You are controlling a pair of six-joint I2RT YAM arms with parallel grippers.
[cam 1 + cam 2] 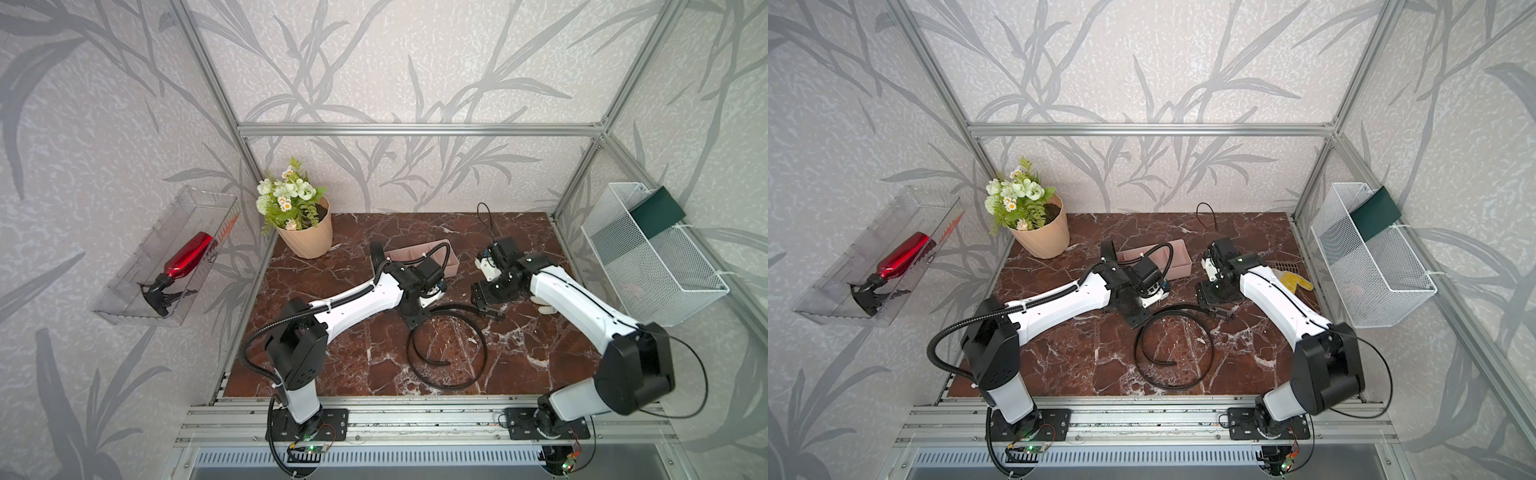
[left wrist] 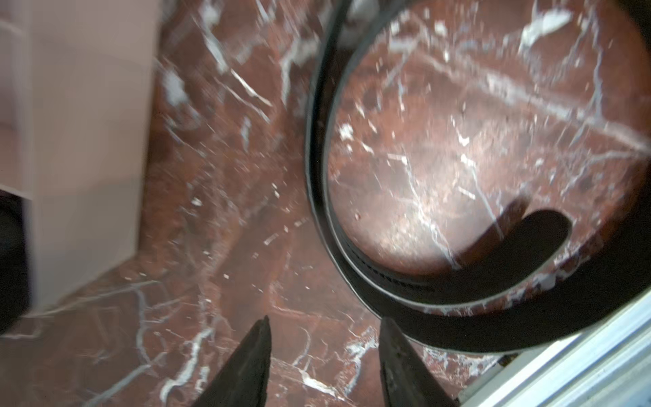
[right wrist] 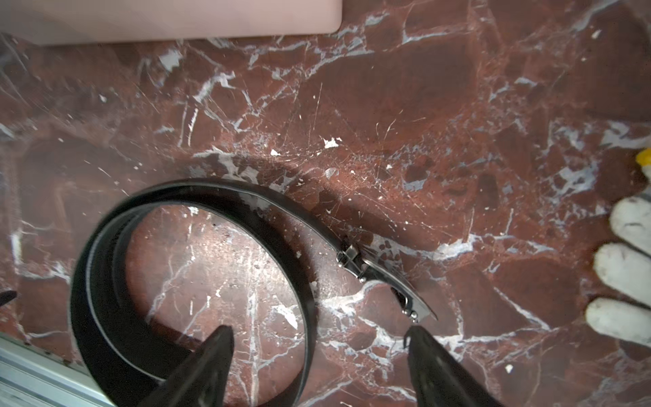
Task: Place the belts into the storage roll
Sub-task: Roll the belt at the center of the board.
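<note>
Curling black belt (image 3: 197, 197), metal buckle (image 3: 384, 278)

A belt (image 1: 446, 347) is laid in front of the storage roll (image 1: 451, 262); a flowerpot (image 1: 307, 239) is placed to its left.

From my station, one belt (image 1: 1173, 353) lies in a loose open coil on the desk (image 1: 1084, 357), in front of the storage roll (image 1: 1177, 259). A second belt (image 1: 1109, 252), coiled, stands at the roll's flowerpot-side end. The flowerpot (image 1: 1044, 237) sits beyond that end.
</note>
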